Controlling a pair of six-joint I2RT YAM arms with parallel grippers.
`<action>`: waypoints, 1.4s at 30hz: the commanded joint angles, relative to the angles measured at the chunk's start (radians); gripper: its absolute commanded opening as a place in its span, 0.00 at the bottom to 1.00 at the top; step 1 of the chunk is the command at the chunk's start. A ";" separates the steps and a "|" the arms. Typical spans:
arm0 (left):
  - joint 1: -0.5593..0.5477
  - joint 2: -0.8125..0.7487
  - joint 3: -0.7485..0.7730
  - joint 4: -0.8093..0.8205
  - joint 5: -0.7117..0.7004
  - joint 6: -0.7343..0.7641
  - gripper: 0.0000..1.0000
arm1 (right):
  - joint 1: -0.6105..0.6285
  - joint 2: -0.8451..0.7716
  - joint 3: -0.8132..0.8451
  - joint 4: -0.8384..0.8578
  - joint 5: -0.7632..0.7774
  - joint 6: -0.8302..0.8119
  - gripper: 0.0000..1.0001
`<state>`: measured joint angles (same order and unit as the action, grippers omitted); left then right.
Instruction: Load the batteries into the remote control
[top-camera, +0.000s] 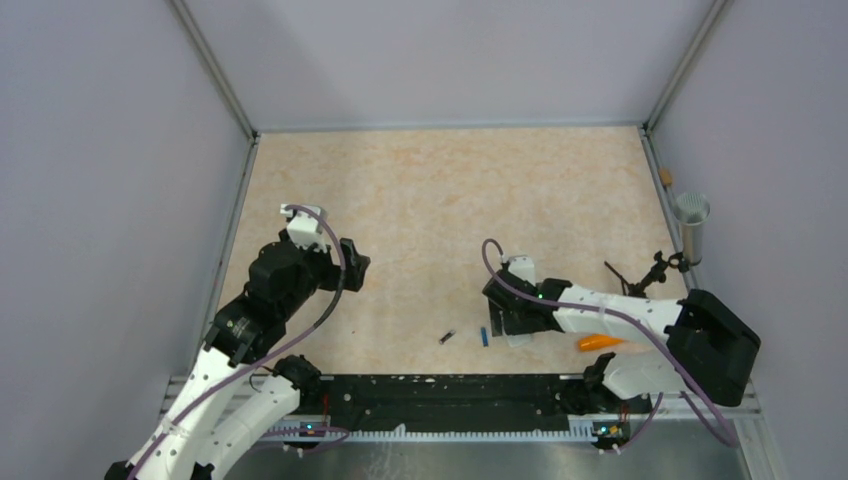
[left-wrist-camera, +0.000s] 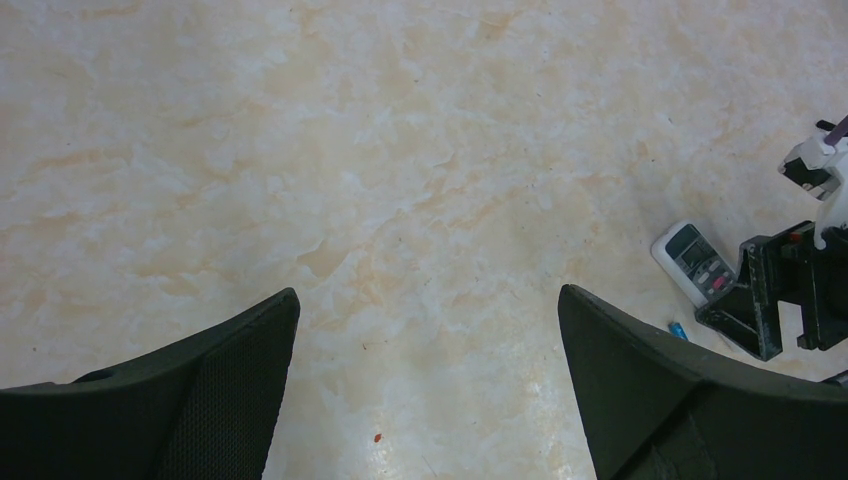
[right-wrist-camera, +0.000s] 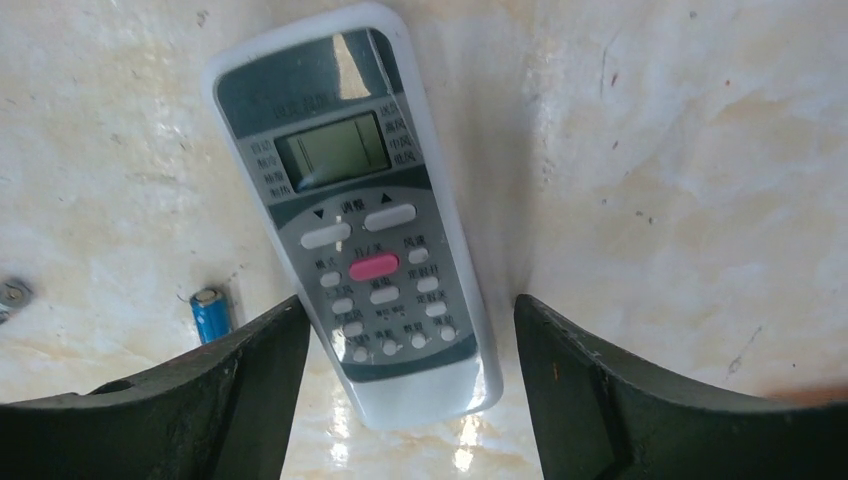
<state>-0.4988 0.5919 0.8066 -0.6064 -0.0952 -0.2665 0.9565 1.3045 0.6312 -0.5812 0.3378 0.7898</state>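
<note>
Right tool (right-wrist-camera: 405, 325): hanging low over the bench (top-camera: 450, 190) with its jaws standing well apart, one on each side of the remote's button end, gripping nothing. The finger nearer the blue battery is sitting just beside the casing's edge, while the other is leaving a clear gap.
Remote control (right-wrist-camera: 350, 230): lying face up on the bench, grey display and buttons showing, right of centre near the front edge and directly under the right tool.
Blue battery (right-wrist-camera: 210, 313): lying on the bench just beside the remote, on the side toward the left arm, not touching it.
Dark battery (top-camera: 447, 337): lying a little further left, apart from the blue one.
Left tool (left-wrist-camera: 428, 300): hovering over bare bench on the left side, jaws spread as wide as they go and holding nothing – well apart from the remote.
Orange tapered object (top-camera: 600, 342): lying near the front edge, beside the right arm.
</note>
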 joint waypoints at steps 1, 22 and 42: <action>-0.002 -0.012 -0.001 0.020 -0.012 -0.006 0.99 | 0.033 -0.069 -0.035 -0.024 -0.008 0.008 0.73; -0.002 0.011 0.002 0.010 -0.018 -0.012 0.99 | 0.080 -0.100 -0.046 0.000 -0.046 -0.091 0.71; -0.002 0.040 -0.061 0.078 0.180 -0.191 0.99 | 0.127 -0.007 0.034 -0.088 0.053 -0.039 0.07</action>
<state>-0.4988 0.6197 0.7906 -0.5922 -0.0288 -0.3710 1.0695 1.2842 0.6285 -0.6308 0.3447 0.7212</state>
